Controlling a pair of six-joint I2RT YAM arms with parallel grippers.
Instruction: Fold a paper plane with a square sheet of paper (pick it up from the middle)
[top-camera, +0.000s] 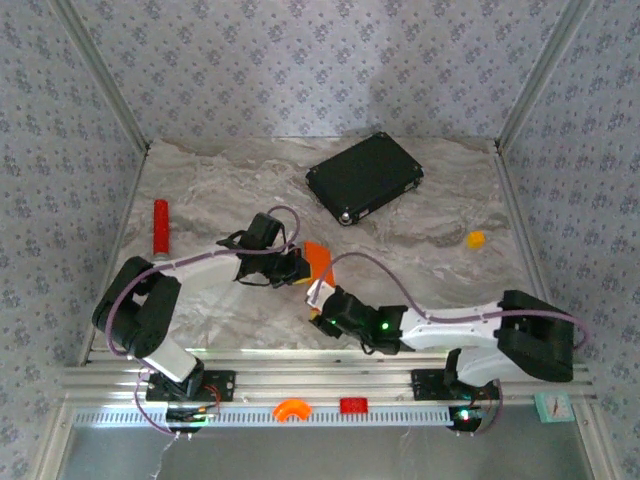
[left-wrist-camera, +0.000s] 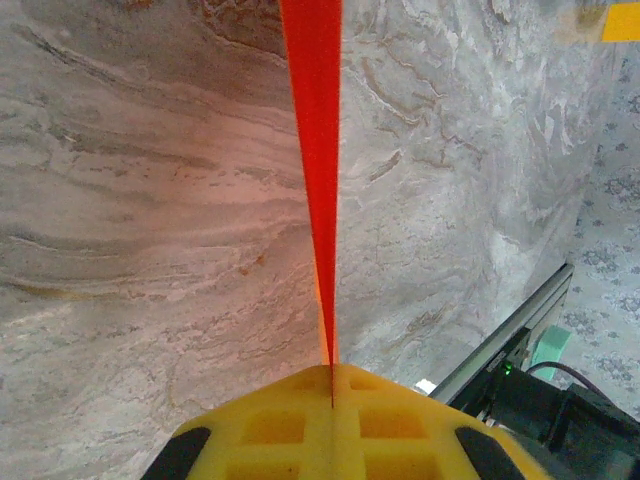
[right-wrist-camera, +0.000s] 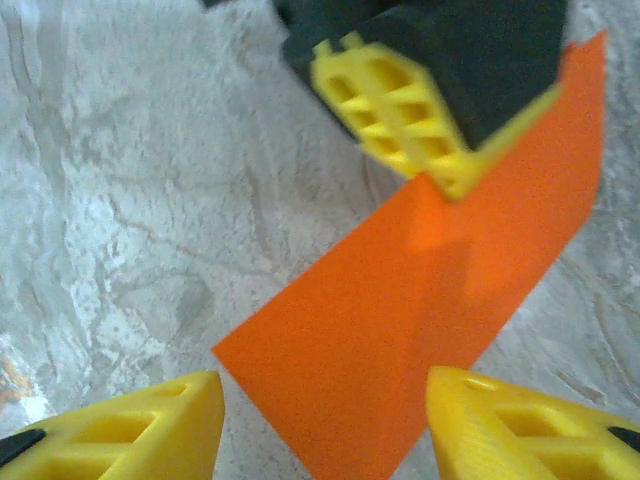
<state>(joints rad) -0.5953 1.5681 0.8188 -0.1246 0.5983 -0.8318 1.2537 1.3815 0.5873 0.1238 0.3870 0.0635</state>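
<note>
The orange sheet of paper is held just above the marble table, near its middle front. My left gripper is shut on it. In the left wrist view the sheet runs edge-on, straight out from the closed yellow fingertips of the left gripper. In the right wrist view the sheet shows as a flat, slanted strip pinched at its upper edge by the left gripper's fingers. My right gripper is open, and its two yellow fingertips stand either side of the sheet's lower end without touching it.
A black flat case lies at the back right of centre. A red cylinder lies at the far left. A small orange-yellow lump sits at the right. The aluminium rail runs along the near edge.
</note>
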